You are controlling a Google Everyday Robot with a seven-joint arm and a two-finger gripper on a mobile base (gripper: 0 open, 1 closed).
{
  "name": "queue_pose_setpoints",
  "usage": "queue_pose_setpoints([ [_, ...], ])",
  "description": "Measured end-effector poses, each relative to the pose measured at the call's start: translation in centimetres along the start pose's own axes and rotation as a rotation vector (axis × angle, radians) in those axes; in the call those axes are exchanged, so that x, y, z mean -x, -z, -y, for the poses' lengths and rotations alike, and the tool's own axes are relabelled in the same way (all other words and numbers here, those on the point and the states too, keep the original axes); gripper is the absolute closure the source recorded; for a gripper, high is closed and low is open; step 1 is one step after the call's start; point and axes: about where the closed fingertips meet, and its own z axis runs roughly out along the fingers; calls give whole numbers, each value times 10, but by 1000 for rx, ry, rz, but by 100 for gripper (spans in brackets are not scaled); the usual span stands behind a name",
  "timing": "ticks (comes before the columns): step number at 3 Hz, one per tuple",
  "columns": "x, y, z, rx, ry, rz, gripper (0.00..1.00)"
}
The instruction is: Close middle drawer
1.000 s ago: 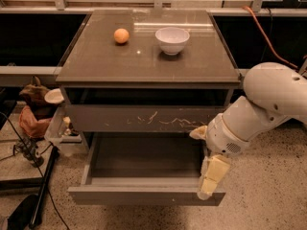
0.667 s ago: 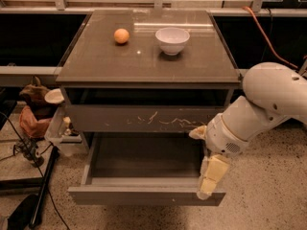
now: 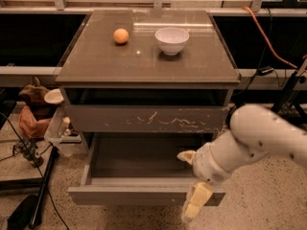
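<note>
So the middle drawer is pulled way out of the desk, with its plain front sticking out toward the camera. You can see straight down into the inside, and it looks bare. The scratched drawer above it sits pushed in.

The gripper is at the right end of the open drawer's front, on the end of a fat white arm coming in from the right. Its pale yellow fingers are spread apart. One hangs down over the outside of the drawer front, and the other pokes out over the inside of the drawer. So they kind of straddle the front panel, but I can't tell if either one actually touches it.

On the desk top there's an orange at the back left and a white bowl just to its right, not touching. There's some clutter on the floor to the left.
</note>
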Motion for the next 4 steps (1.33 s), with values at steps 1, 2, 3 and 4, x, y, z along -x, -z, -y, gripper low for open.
queue_pose_setpoints([
  [1, -17, -67, 0, 21, -24, 51, 0],
  [2, -34, -125, 6, 52, -49, 60, 0],
  [3, -47, -173, 12, 100, -60, 48, 0],
  [4, -47, -173, 12, 100, -60, 48, 0],
])
